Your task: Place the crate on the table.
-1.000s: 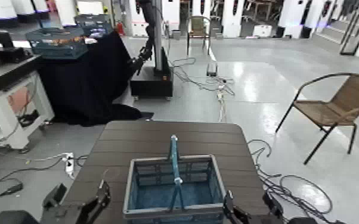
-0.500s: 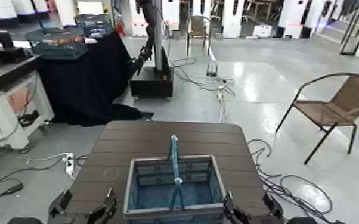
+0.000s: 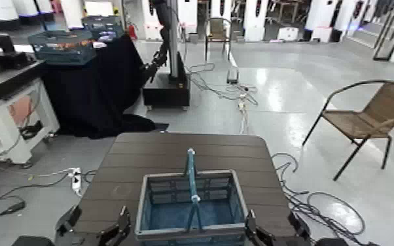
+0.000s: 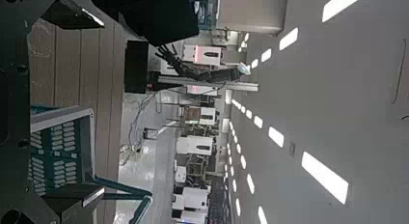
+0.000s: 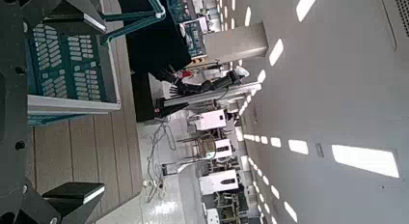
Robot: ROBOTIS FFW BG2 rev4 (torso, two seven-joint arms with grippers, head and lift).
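Note:
The blue-grey slatted crate (image 3: 167,204) with its upright teal handle (image 3: 191,183) stands on the near half of the dark brown slatted table (image 3: 173,149). My left gripper (image 3: 99,226) is open just left of the crate's near corner, not touching it. My right gripper (image 3: 273,229) is open just right of the crate's other near corner. In the left wrist view the crate (image 4: 56,154) sits beside the wide-open fingers (image 4: 75,10). In the right wrist view the crate (image 5: 68,60) lies beside the open fingers (image 5: 77,197).
A wicker chair (image 3: 370,118) stands on the floor at the right. A black-draped table (image 3: 95,82) with darker teal mesh crates (image 3: 62,46) and a white workbench (image 3: 6,98) are at the left. Cables (image 3: 307,199) lie on the floor. Another robot's base (image 3: 167,88) stands beyond the table.
My left gripper has moved a little right, closer to the crate's near left corner. The crate and the right gripper have not moved.

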